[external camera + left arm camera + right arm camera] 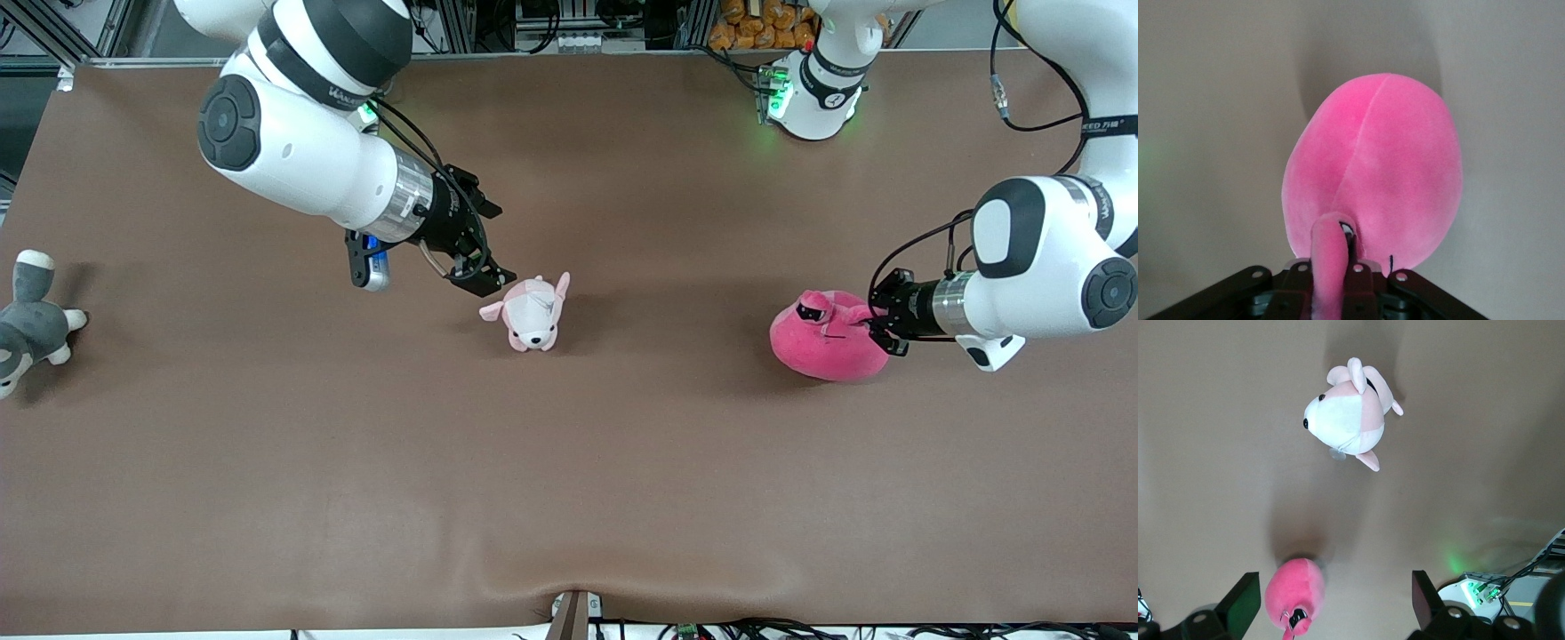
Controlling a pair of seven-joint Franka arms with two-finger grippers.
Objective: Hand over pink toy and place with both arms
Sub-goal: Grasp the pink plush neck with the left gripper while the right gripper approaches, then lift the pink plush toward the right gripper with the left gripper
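The brown table carries three plushes. The left gripper has its jaws pinching an ear of the round hot-pink plush toy, which sits toward the left arm's end. The right gripper hangs over the small pale pink-and-white puppy plush, jaws spread, waiting. A grey-and-white plush lies at the right arm's end. I'd lift slowly: an ear hold looks likely to swing.
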